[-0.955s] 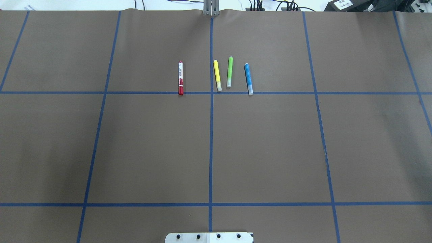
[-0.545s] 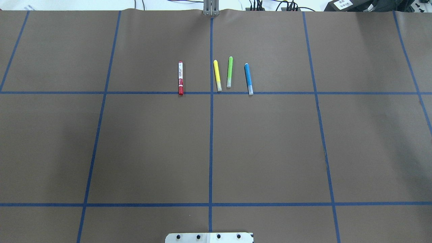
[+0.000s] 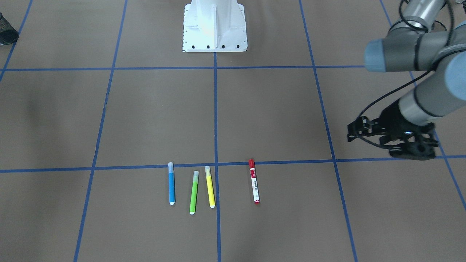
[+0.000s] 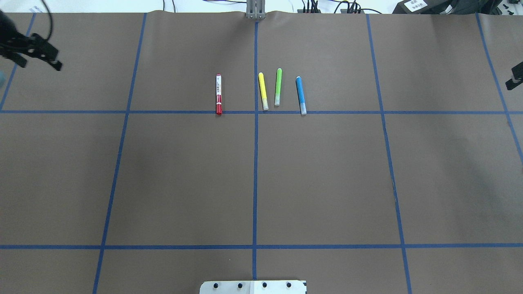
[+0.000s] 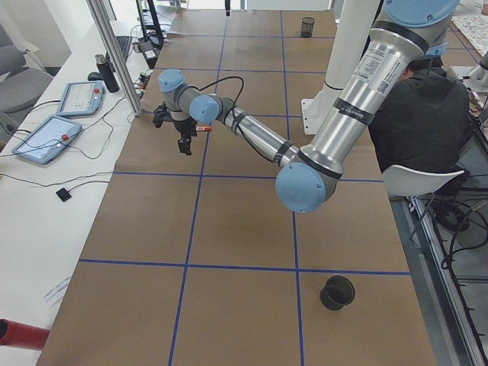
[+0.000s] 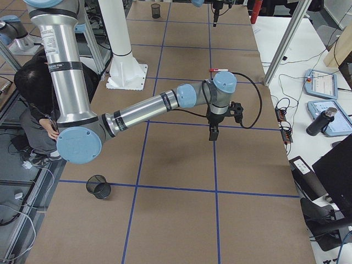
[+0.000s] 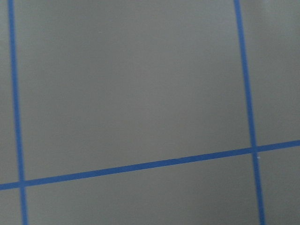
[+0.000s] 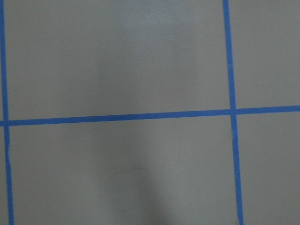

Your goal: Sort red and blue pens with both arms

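The red pen [image 4: 218, 94] [image 3: 254, 185] lies left of the centre tape line, its red cap on the cross line. The blue pen [image 4: 300, 95] [image 3: 171, 183] lies to the right, beyond a yellow marker [image 4: 263, 91] and a green marker [image 4: 278, 87]. All of them lie roughly parallel, untouched. My left gripper [image 4: 38, 64] [image 3: 352, 131] hovers open and empty at the far left, well away from the red pen. Only a sliver of my right gripper [image 4: 512, 81] [image 6: 213, 133] shows at the right edge, so I cannot tell its state. Both wrist views show only brown paper and blue tape.
The white robot base [image 4: 253, 287] [image 3: 214, 25] is at the near edge. Black mesh cups [image 5: 338, 292] [image 6: 99, 187] stand near the table ends. A seated person [image 5: 415, 114] is behind the robot. Tablets [image 5: 46, 137] and cables lie along the far side.
Both grippers have come into the overhead view, the left at its left edge and the right at its right edge. The pens and markers have not moved.
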Controlling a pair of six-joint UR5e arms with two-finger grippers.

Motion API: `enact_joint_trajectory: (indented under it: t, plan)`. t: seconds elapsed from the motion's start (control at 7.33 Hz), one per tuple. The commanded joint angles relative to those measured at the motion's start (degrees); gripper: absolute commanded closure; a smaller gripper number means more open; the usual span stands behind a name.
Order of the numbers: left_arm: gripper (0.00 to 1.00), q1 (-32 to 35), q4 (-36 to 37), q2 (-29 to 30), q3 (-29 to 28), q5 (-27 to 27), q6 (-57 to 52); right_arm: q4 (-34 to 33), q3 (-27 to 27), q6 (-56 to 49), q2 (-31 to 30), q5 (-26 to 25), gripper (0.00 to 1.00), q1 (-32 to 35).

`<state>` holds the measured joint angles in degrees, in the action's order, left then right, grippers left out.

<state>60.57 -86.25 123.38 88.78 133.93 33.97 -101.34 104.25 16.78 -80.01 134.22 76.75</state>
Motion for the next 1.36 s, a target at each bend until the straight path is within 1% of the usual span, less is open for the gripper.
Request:
enact_joint_trajectory:
  t: [0.0, 0.14, 0.27, 0.55, 0.68, 0.82, 0.95, 1.23]
  plan:
    - [0.00, -6.94, -0.50, 12.01, -12.00, -2.16, 6.00, 0.88, -0.01, 0.00, 0.55, -0.62, 0.00, -1.77]
    - [0.00, -9.83, -2.50, 15.10, -14.92, -6.79, 8.28, 0.79, -0.01, 0.00, 1.43, -0.71, 0.00, -2.64]
    - [0.00, -11.86, -5.57, 17.74, -19.21, -9.01, 8.83, 0.88, -0.01, 0.53, 1.78, -0.62, 0.00, -3.18]
    - [0.00, -14.50, -13.56, 21.62, -28.35, -12.09, 13.47, 0.88, -0.10, 1.23, 2.83, -0.45, 0.00, -4.05]
    - [0.02, -15.73, -15.34, 22.16, -29.70, -14.29, 14.36, 0.97, -0.27, 1.50, 3.10, -0.36, 0.00, -4.32]
    - [0.07, -16.44, -15.53, 22.16, -29.80, -14.31, 14.98, 0.97, -0.36, 1.58, 3.89, -0.44, 0.00, -4.41]
    - [0.09, -17.06, -15.79, 22.25, -30.24, -14.48, 14.98, 0.97, -0.71, 1.50, 4.16, -0.36, 0.00, -4.76]
    - [0.12, -17.85, -19.55, 23.04, -33.83, -16.32, 15.42, 0.97, -1.15, 1.50, 5.73, -0.36, 0.00, -5.11]
